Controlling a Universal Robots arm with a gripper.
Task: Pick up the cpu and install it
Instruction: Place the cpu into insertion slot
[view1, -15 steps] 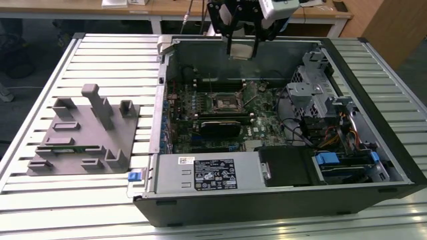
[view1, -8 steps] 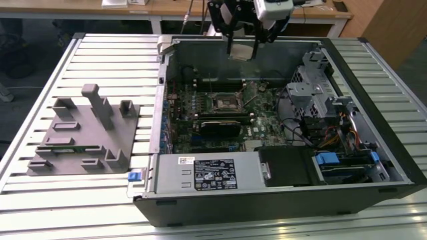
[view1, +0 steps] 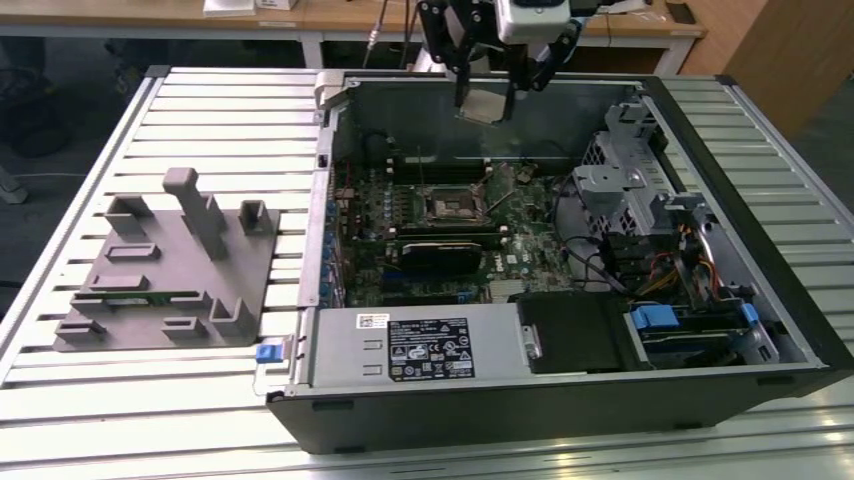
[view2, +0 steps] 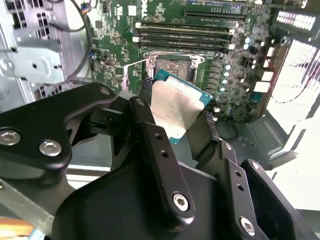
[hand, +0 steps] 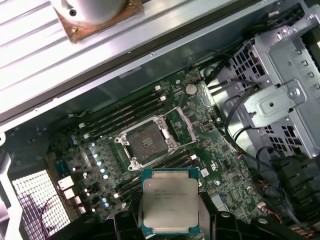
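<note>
My gripper (view1: 490, 100) hangs above the far side of the open computer case (view1: 747, 180), shut on the cpu (view1: 483, 104). The cpu (hand: 168, 201) is a small flat square chip with a silvery top and a green rim, held by its two edges between the black fingers (view2: 150, 130). In both wrist views it hovers well above the motherboard (hand: 200, 130). The black socket (hand: 147, 142) lies open below it, its metal frame swung up, slightly ahead of the chip. In the exterior view the socket (view1: 451, 206) sits mid-board, nearer the camera than the gripper.
A grey tray (view1: 167, 275) with upright posts lies on the slatted table at the exterior view's left. Memory slots (view2: 185, 35) run beside the socket. A metal drive cage (view1: 627, 180) with cables fills the case's right side. A power supply (view1: 414, 345) sits at the front.
</note>
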